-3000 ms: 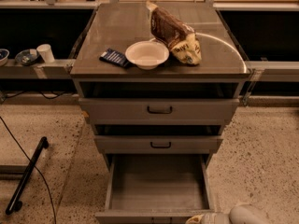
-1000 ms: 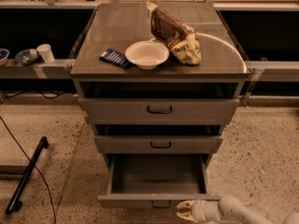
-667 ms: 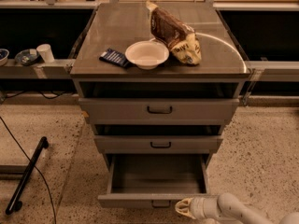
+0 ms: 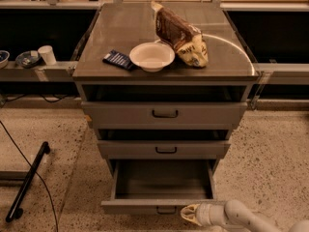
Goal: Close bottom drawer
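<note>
my gripper (image 4: 190, 215) sits low, touching or nearly touching the front of the bottom drawer (image 4: 135, 206), just right of its black loop handle (image 4: 166, 210); i cannot tell whether it is apart or together from here. the drawer is pulled well out, its plain grey tray empty, directly up and left of the tool.

to finish well i judge i should push flat against the front, straight into the cabinet, and close to the handle's line; pressing off to the right could skew the tray on its runners and jam it; a slow, even drive seems safer than a shove.

above the tool the middle drawer (image 4: 165, 150) and top drawer (image 4: 164, 114) look nearly shut; higher up, the cabinet top (image 4: 120, 33) carries a white bowl (image 4: 152, 56), a snack bag (image 4: 181, 35) and a dark packet (image 4: 117, 59). the speckled floor (image 4: 270, 149) spreads either side; far left of the tool lie a black bar (image 4: 26, 182) and a cable (image 4: 29, 163).
</note>
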